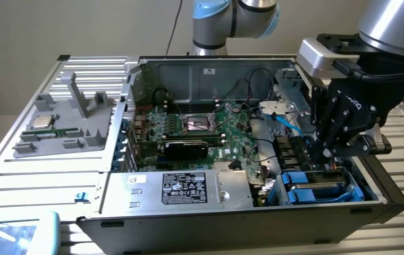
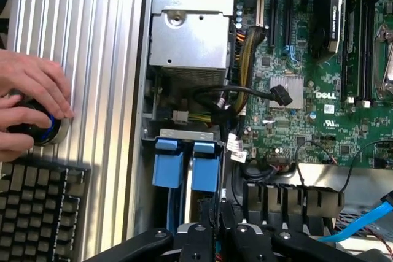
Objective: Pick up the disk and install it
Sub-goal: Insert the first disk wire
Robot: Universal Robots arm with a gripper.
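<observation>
Holding something thin with narrow jaws, gripper [image 1: 327, 154] stays still near blue carriers in drive bay [image 1: 358, 183] beside power supply [image 1: 181, 188].

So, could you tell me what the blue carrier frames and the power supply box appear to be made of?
Blue carrier frames: likely moulded plastic, going by the uniform bright blue and soft sheen.
Power supply box: apparently bare sheet metal, dull silver-grey, with folded edges and a black printed label.
</observation>
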